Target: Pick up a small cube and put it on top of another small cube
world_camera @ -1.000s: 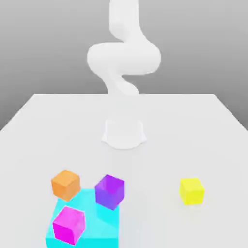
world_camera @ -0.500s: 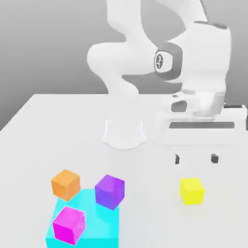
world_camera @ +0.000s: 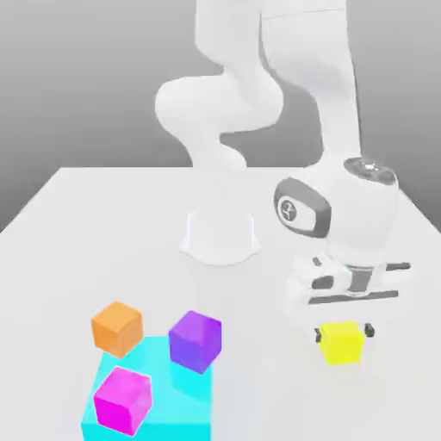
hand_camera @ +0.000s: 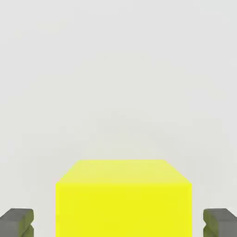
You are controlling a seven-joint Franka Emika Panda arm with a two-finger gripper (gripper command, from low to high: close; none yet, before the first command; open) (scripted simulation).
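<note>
Yellow cube (world_camera: 341,342) on table (world_camera: 77,224), between tool (world_camera: 343,330) fingers (hand_camera: 17,222), small gaps each side, tool open.

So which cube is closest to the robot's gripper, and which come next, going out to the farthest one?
In the exterior view, from the gripper:
1. Yellow cube, right between the fingers.
2. Purple cube, toward that view's left.
3. Orange cube and pink cube, farthest left; too close to call.

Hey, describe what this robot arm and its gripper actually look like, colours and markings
The arm is glossy white with rounded, bulbous segments. The wrist carries a dark grey ring around a round white cap. The gripper has a white body and small dark grey fingertips.
</note>
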